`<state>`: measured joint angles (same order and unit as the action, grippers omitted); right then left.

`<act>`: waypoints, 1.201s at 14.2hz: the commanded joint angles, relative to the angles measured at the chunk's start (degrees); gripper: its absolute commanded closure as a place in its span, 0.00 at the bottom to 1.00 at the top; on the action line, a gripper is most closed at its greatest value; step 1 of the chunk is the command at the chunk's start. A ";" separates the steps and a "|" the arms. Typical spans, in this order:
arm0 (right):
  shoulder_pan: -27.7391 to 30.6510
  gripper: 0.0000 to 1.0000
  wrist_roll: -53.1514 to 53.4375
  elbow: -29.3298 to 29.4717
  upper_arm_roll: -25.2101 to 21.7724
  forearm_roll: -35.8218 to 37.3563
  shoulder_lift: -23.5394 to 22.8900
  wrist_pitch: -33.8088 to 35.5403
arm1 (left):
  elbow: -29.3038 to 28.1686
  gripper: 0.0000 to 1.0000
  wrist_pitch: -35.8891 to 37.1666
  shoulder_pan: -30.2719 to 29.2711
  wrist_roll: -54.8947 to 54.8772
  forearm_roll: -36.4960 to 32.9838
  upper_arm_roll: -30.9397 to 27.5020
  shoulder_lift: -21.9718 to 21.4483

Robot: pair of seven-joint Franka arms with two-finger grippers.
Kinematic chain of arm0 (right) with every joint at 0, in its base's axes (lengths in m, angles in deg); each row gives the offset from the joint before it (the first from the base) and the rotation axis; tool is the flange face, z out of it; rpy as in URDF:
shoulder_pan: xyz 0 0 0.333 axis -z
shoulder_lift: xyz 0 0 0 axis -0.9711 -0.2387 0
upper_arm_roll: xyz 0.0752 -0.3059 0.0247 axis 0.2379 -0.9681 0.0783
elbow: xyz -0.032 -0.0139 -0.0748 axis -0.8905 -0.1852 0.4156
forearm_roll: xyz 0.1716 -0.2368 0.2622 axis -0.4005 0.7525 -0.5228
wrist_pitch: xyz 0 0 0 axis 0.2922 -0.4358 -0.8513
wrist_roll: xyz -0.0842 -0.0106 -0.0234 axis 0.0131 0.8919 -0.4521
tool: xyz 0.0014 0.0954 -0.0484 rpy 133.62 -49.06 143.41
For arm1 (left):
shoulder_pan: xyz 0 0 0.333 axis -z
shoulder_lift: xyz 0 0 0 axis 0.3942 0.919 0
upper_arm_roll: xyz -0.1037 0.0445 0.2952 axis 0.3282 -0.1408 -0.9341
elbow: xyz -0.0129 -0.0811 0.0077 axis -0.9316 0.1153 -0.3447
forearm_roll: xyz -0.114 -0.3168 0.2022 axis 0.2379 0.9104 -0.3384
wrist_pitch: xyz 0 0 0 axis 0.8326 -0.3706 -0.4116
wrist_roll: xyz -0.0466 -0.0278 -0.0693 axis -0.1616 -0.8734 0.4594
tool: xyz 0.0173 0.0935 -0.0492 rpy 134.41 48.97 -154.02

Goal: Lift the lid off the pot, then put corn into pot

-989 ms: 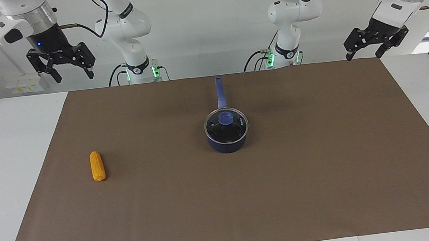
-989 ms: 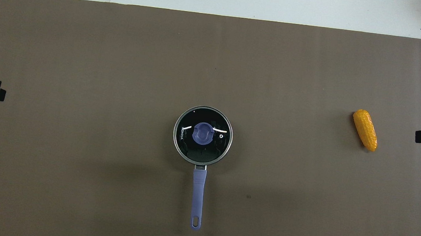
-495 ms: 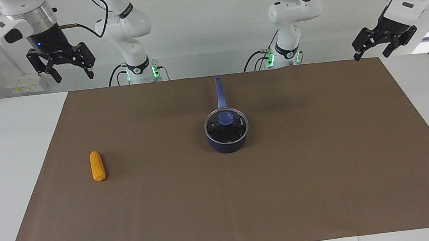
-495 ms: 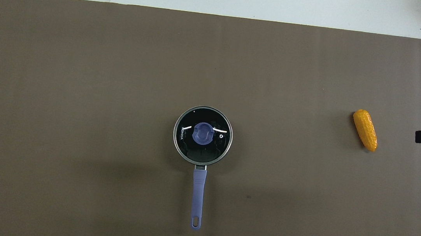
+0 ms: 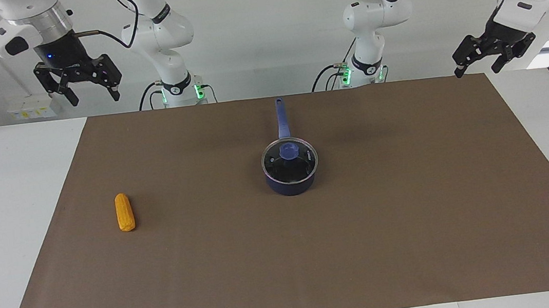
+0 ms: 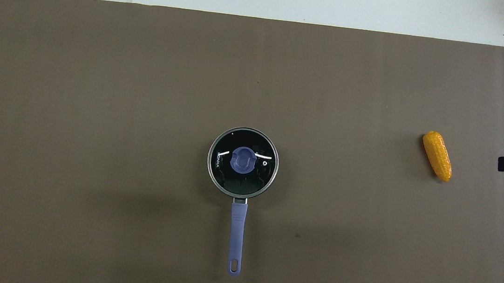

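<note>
The lid [image 5: 289,159], clear glass with a blue knob [image 5: 288,151] at its centre, sits flat and closed on the pot [image 5: 291,179], which stands near the middle of the brown mat [image 5: 416,220] on the counter [image 5: 1,206], its long handle [image 5: 280,117] pointing toward the robots. The corn [image 5: 124,212] lies on the mat well apart from the pot, toward the right arm's end of the counter and slightly farther from the robots.

The right claw [image 5: 88,92] hangs raised over its own end of the counter, fingers spread wide and holding nothing. The left claw [image 5: 485,62] hangs raised near the middle of the mat's edge at its end, fingers parted and empty.

Neither claw is near the pot, so lifting the lid looks like the first step still to do. Done well, that probably means coming straight down over the knob, fingers astride it, closing on the knob alone and rising vertically so the rim clears the pot without dragging it. The lid is best set down flat on bare mat, away from the corn's route to the pot.
</note>
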<state>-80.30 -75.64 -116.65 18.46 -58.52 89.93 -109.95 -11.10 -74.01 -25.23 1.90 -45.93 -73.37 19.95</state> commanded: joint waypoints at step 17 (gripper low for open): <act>0.77 0.00 -3.38 -11.40 0.55 0.31 -1.42 -15.51 | -16.20 0.00 -18.67 20.20 1.92 1.58 0.54 2.02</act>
<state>-80.21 -77.47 -125.10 18.68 -58.46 88.78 -121.89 -26.11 -90.14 -7.39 2.88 -45.35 -72.01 21.16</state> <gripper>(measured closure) 0.000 0.000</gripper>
